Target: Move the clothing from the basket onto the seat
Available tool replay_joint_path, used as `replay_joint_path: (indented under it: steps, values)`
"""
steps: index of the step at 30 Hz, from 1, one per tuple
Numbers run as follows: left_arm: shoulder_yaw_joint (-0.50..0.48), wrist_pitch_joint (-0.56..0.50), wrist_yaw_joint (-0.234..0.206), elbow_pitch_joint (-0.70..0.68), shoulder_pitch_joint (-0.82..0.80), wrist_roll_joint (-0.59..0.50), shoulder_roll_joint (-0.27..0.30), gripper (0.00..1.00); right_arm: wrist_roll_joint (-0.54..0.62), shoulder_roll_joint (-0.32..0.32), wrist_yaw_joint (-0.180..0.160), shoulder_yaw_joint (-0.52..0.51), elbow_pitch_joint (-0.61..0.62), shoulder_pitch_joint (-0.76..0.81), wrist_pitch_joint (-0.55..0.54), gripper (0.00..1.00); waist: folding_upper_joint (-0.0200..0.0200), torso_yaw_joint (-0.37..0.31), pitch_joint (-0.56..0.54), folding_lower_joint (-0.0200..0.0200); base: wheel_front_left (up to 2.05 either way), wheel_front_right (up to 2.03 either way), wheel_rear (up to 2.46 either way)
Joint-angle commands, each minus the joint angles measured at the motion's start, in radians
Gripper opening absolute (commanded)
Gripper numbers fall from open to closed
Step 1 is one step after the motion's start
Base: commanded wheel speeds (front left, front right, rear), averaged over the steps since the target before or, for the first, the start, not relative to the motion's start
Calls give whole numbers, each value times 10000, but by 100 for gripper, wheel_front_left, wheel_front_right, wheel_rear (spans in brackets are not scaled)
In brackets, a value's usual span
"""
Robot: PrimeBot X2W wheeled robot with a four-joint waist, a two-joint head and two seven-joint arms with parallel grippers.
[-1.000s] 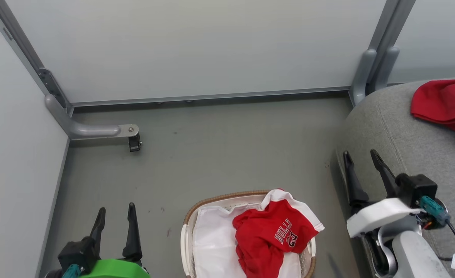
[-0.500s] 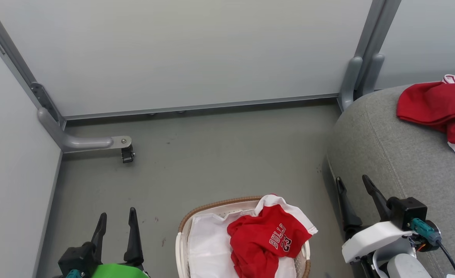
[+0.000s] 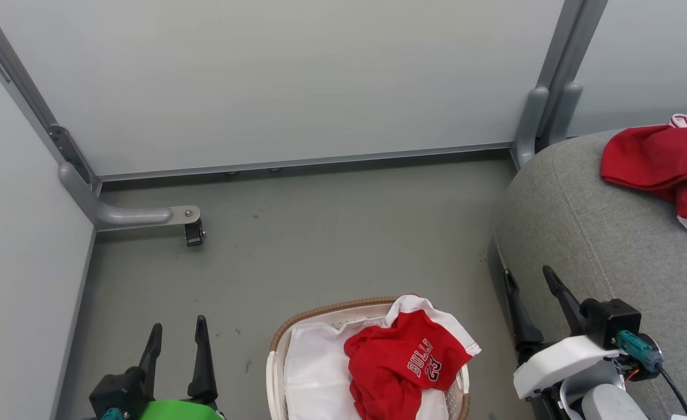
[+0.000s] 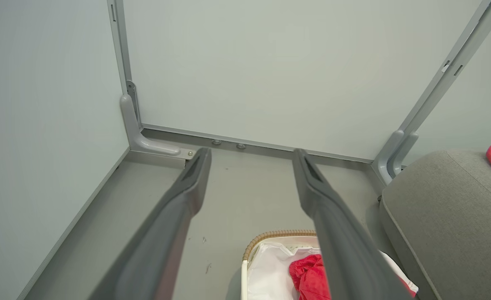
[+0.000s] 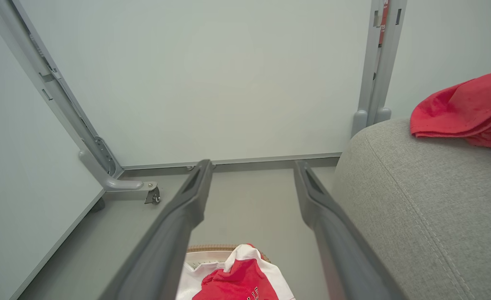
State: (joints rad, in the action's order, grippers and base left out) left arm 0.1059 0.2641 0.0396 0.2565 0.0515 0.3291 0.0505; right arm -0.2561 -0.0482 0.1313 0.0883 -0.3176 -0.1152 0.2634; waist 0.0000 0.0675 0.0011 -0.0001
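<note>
Hardly shifted from a moment earlier, save for slight camera drift. Low at either side of the basket (image 3: 320, 310), left gripper (image 3: 178, 324) and right gripper (image 3: 526, 272), fingers (image 3: 202, 350) spread wide, gripping nothing. "BULLS 23" clothing (image 3: 405, 361) heaped in the basket, spilling over its right rim; second red garment (image 3: 652, 160) near the far edge of the seat (image 3: 600, 245). Open floor (image 3: 332, 233) up to the wall (image 3: 291, 81).

"BULLS 23" is being displayed in white letters and black, white-edged digits on the red garment (image 3: 405, 364) lying in the basket (image 3: 319, 309). In the right wrist view, just the letter tops are being shown. Print on a red strip (image 5: 382, 23) on the grey post (image 5: 372, 75) is being rendered too small to read.
</note>
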Motion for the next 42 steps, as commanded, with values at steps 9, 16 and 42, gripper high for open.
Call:
replay_joint_path:
  steps: [9,16,42]
  values:
    - [129,5,54,63,-24,-69,-1,100,-18,-42,-12,-77,-34,31,20,100,0,56,49,1,0,0,0]
    - [532,5,166,203,-465,-149,1,100,258,-40,-12,-205,44,-245,20,100,0,31,393,1,0,0,0]
    - [4969,-463,837,4856,-7254,-723,29,100,1576,-35,-12,-1732,2094,-3462,20,100,0,-1657,5689,1,0,0,0]
